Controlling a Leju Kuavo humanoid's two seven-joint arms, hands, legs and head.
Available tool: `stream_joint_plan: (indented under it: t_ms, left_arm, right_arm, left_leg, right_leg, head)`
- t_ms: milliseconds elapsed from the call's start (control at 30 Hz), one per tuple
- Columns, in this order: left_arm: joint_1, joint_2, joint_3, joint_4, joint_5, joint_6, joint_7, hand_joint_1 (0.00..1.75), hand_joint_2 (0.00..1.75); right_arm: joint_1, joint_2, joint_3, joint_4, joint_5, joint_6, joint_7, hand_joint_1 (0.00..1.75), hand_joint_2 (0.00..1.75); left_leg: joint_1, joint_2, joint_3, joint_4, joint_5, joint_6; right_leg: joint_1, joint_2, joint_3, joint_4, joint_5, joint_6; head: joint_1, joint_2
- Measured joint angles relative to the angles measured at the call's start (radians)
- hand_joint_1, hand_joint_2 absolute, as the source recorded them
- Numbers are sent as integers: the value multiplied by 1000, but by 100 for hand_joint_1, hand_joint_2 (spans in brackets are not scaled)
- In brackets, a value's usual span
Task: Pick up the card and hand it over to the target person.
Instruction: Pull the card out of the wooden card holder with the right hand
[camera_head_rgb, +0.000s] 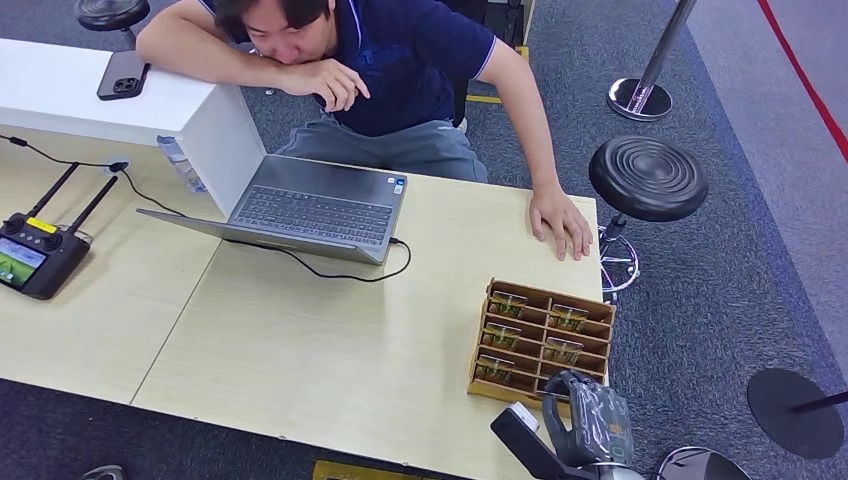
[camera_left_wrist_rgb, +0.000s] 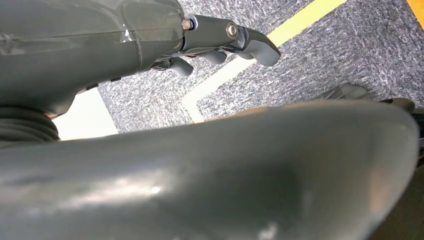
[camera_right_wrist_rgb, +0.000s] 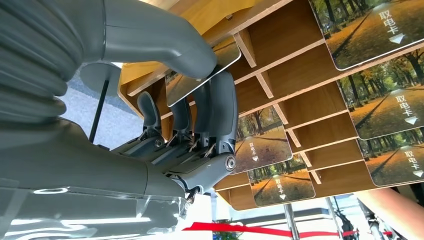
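Observation:
A wooden card rack (camera_head_rgb: 545, 340) stands at the table's right front corner, with scenic cards (camera_right_wrist_rgb: 261, 139) in its slots. My right hand (camera_head_rgb: 582, 412) is at the rack's near edge. In the right wrist view my right hand (camera_right_wrist_rgb: 190, 130) pinches one card (camera_right_wrist_rgb: 196, 82) between the thumb above and the fingers below, at a slot at the rack's end. The person (camera_head_rgb: 400, 70) sits across the table, leaning on a white box, one hand (camera_head_rgb: 560, 222) flat on the table behind the rack. My left hand (camera_left_wrist_rgb: 220, 42) hangs over grey carpet and holds nothing.
An open laptop (camera_head_rgb: 320, 205) with a black cable sits mid-table against the white box (camera_head_rgb: 120, 100), which has a phone (camera_head_rgb: 122, 75) on it. A remote controller (camera_head_rgb: 35, 255) lies at the left. A black stool (camera_head_rgb: 648, 178) stands right of the table.

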Motion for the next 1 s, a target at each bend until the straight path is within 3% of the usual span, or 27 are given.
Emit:
stream_joint_plan:
  t_ms: [67, 167, 233, 500, 667, 800, 933, 1000]
  left_arm:
    - [0, 0, 0, 0, 0, 0, 0, 0, 0]
    - [0, -1, 1, 0, 0, 1, -1, 0, 0]
    - [0, -1, 2, 0, 0, 1, -1, 0, 0]
    - [0, -1, 2, 0, 0, 2, -4, 0, 0]
    - [0, -1, -7, -1, 0, 4, -4, 0, 0]
    - [1, -2, -21, -3, 0, 12, -13, 0, 0]
    - [2, -1, -61, -4, 0, 29, -22, 0, 175]
    - [2, 0, -84, -5, 0, 34, -26, 0, 175]
  right_arm:
    - [0, 0, 0, 1, 3, 2, 1, 110, 175]
    - [0, -1, -1, 0, 9, 5, 5, 82, 175]
    - [0, -2, -2, -2, 12, 7, 7, 77, 175]
    - [0, -6, -6, -6, 21, 13, 10, 99, 175]
    - [0, -5, -9, -6, 22, 13, 10, 137, 175]
    - [3, -5, -13, -7, 23, 9, 11, 143, 175]
    - [5, -5, -15, -8, 25, 7, 11, 146, 175]
    - [4, -4, -14, -7, 26, 7, 10, 147, 175]
  left_leg:
    - [0, -1, -1, 2, -1, 0]
    - [0, -1, -1, 2, -1, 0]
    - [0, -1, -1, 2, -1, 0]
    - [0, 0, 0, 1, 0, 0]
    - [0, 0, 0, 0, 0, 0]
    - [0, 1, 0, -1, 0, 0]
    - [0, 1, 0, 0, 0, 0]
    - [0, 0, -1, 1, -1, 0]
  right_leg:
    - [0, -1, 0, 2, -1, 1]
    - [0, -1, -1, 2, -1, 1]
    - [0, -1, -1, 2, -1, 1]
    - [0, 0, 0, 1, 0, 0]
    - [0, 0, 0, 0, 0, 0]
    - [0, 0, 0, -1, 1, 0]
    - [0, 1, 0, 0, 0, 0]
    - [0, 0, -1, 1, -1, 1]
  head:
    - [0, 0]
    - [0, 0]
    - [0, 0]
    - [0, 0]
    - [0, 0]
    - [0, 0]
    - [0, 0]
    - [0, 0]
